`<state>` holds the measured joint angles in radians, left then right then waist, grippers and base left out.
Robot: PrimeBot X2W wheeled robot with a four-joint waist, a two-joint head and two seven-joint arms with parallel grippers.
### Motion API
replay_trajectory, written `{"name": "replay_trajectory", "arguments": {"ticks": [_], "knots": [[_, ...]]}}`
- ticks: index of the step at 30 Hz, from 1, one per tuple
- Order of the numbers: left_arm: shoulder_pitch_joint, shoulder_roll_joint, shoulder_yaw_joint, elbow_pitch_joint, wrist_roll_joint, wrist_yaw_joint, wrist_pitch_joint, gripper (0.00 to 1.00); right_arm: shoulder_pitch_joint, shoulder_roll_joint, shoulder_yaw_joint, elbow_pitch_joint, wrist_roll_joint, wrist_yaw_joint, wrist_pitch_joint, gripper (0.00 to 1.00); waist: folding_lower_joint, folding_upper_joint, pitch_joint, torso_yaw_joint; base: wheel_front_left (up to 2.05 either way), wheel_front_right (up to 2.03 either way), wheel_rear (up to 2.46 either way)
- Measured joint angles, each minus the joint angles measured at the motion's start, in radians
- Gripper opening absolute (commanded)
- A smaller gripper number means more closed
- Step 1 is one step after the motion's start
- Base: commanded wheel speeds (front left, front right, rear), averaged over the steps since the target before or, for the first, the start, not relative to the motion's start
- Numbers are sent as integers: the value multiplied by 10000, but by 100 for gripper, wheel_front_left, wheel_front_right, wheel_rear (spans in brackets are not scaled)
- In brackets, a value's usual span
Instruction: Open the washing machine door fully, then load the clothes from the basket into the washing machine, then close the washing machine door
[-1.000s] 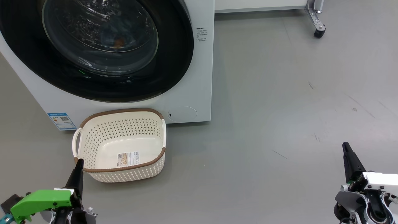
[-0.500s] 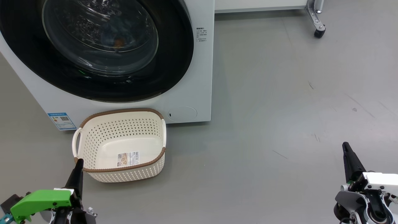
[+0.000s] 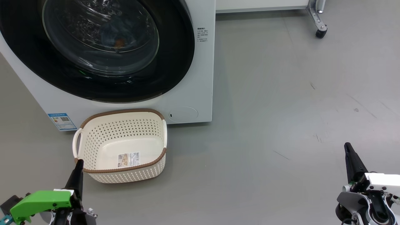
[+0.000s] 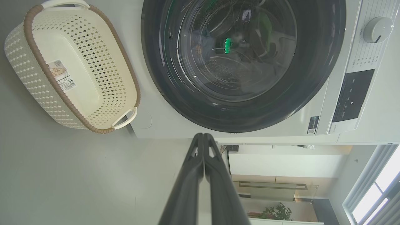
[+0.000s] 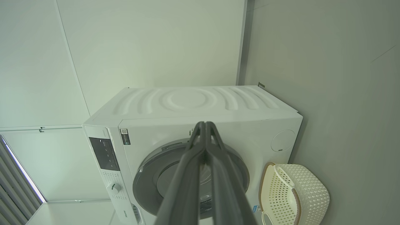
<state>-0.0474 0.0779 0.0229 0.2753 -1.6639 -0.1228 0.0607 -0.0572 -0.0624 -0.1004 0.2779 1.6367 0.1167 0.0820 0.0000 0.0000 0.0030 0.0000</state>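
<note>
You have the washing machine door (image 3: 175,62) shut against the washing machine (image 3: 203,93), at eleven o'clock in the head view, and a scrap of the clothes (image 3: 118,43) (orange on blue) shows through its glass. The basket (image 3: 125,172) stands on the grey floor (image 3: 281,125) just in front of the machine, at six o'clock from the door, its barcode sticker (image 3: 128,159) showing inside. Your left gripper (image 3: 79,162), at seven o'clock, has its fingers pressed together, tip by the basket's near corner. Your right gripper (image 3: 347,146), at four o'clock, is pressed together too, well apart from the basket.
</note>
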Motion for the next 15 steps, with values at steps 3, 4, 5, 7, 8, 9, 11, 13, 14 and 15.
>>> {"name": "replay_trajectory", "arguments": {"ticks": [3, 4, 5, 7, 8, 9, 11, 13, 14, 15], "knots": [[0, 0, 4, -2, 0, 0, 0, 0, 0, 0, -2, -4, 0, 0, 0, 0, 0, 0, 0, 0, 0, 0, 0], [0, 0, 6, -4, 0, 0, 0, 0, 0, 0, -2, -6, 0, 0, 0, 0, 0, 0, 0, 0, 0, 0, 0], [0, -2, 6, -4, 0, 0, 0, 0, 0, 0, -2, -6, 0, 0, 0, 0, 0, 0, 0, 0, 0, 0, 0], [0, -2, 8, -4, 0, 0, 0, 0, 0, 2, -4, -8, 0, 0, 0, 0, 0, 0, 0, 0, 0, 0, 0], [0, -2, 8, -4, 0, 0, 0, 0, 0, 2, -4, -8, 0, 0, 0, 0, 0, 0, 0, 0, 0, 0, 0], [0, -2, 10, -6, 0, 0, 0, 0, 0, 2, -4, -8, 0, 0, 0, 0, 0, 0, 0, 0, 0, 0, 0], [0, -2, 10, -6, 0, 0, 0, 0, 0, 2, -6, -8, 0, 0, 0, 0, 0, 0, 0, 0, 0, 0, 0], [0, -4, 12, -6, 0, 0, 0, 0, 0, 2, -6, -10, 0, 0, 0, 0, 0, 0, 0, 0, 0, 0, 0], [0, -4, 12, -6, 0, 0, 2, 0, 0, 2, -8, -10, 0, 0, 0, 0, 0, 0, 0, 0, 0, 0, 0], [0, -4, 13, -6, 0, 0, 2, 0, 0, 2, -8, -10, 0, 0, 0, 0, 0, 0, 0, 0, 0, 0, 0]]}}
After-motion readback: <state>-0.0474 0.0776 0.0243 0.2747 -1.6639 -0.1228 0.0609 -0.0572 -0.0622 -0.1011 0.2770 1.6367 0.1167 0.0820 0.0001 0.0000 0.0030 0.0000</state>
